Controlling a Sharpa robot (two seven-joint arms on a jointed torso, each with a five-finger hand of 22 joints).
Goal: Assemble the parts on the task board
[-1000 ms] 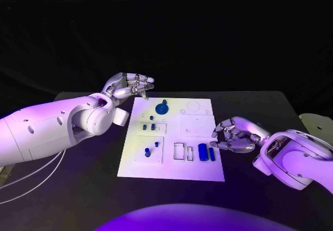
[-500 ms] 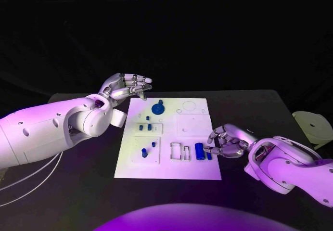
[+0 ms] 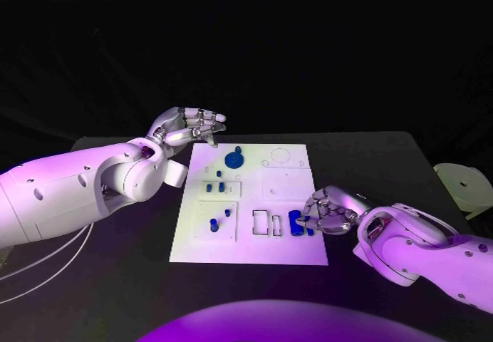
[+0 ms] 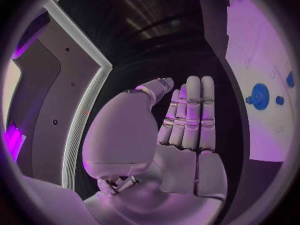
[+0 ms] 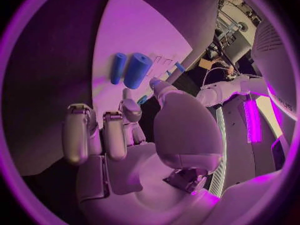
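Observation:
The white task board [image 3: 251,246] lies in the middle of the black table. On it are a blue round disc [image 3: 234,158], several small blue pegs [image 3: 214,188] and two blue cylinders [image 3: 296,222] lying side by side near its right edge. My right hand [image 3: 330,210] is at that right edge with its fingers curled in, fingertips right by the cylinders. In the right wrist view both cylinders [image 5: 137,70] lie free on the board beyond the thumb [image 5: 164,96]. My left hand [image 3: 191,128] hovers over the board's far left corner, fingers bent with the thumb at their tips, holding nothing; the disc [image 4: 259,96] lies beside it.
Empty rectangular slots [image 3: 269,223] sit just left of the cylinders. A pale round object [image 3: 463,187] stands beyond the table's right edge. White cables [image 3: 41,265] trail off at the left. Bare black table [image 3: 134,242] runs along both sides of the board.
My right hand has come down a little at the board's right edge, by the two blue cylinders. The left hand has kept its place.

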